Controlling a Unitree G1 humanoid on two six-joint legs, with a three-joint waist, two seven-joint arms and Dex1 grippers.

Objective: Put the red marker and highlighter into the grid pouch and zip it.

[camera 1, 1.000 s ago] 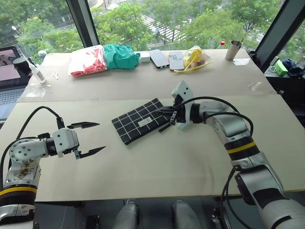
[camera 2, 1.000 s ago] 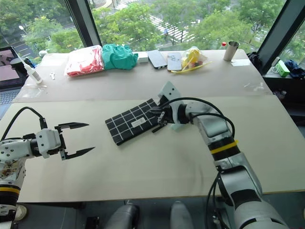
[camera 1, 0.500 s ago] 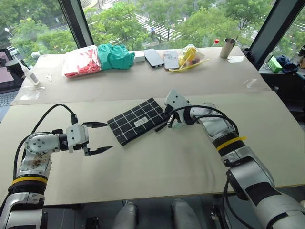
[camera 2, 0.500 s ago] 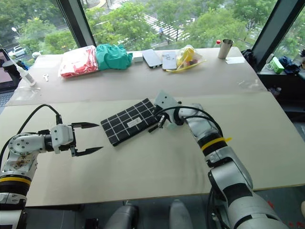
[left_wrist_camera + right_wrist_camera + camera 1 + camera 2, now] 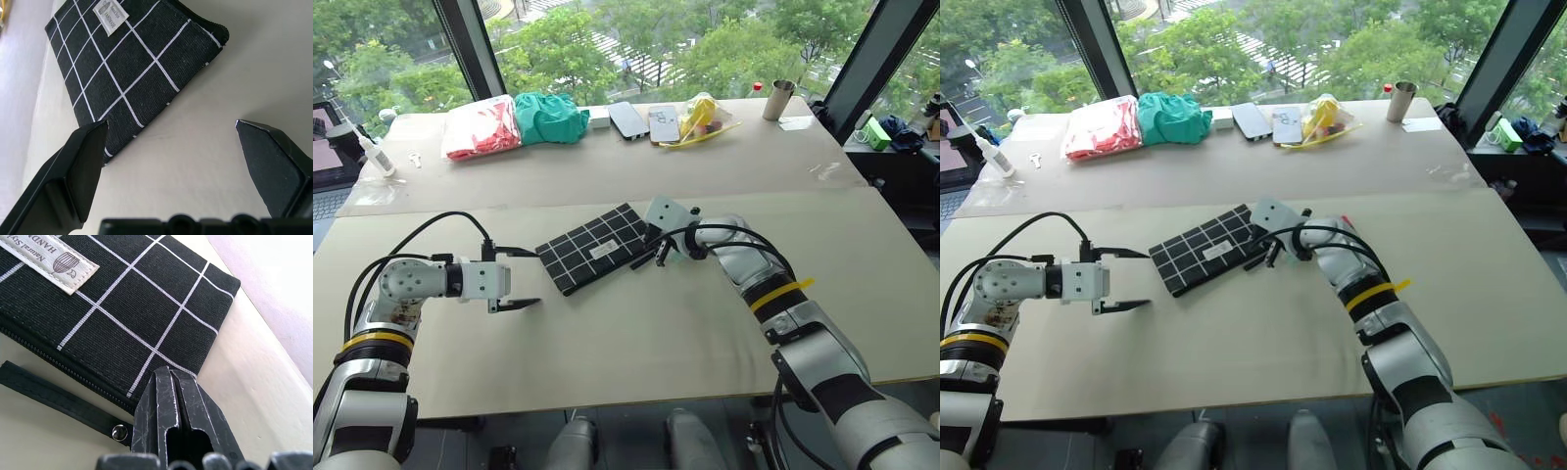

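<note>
The grid pouch (image 5: pixel 595 249) lies flat and slanted in the middle of the near table, label up. Its zipper edge (image 5: pixel 63 363) looks closed, and a black pull strap (image 5: pixel 54 394) lies beside it. My right gripper (image 5: pixel 652 253) is shut, with its tips (image 5: pixel 168 376) down at the pouch's right corner by the zipper end. I cannot tell whether anything is pinched. My left gripper (image 5: pixel 521 278) is open just left of the pouch's left end (image 5: pixel 146 73), one finger (image 5: pixel 80 164) near the pouch's edge, nothing between the fingers. The red marker and the highlighter are out of view.
Along the far table lie a red-and-white bag (image 5: pixel 480 125), a green cloth (image 5: pixel 548 115), two phones (image 5: pixel 628 117), a yellow bag (image 5: pixel 705 116) and a metal cup (image 5: pixel 773 99). A bottle (image 5: pixel 372 154) and a laptop (image 5: pixel 321 157) stand at far left.
The left gripper has moved right toward the pouch's left end and rolled. The right gripper has sunk onto the pouch's right corner, staying shut. The camera view has shifted.
</note>
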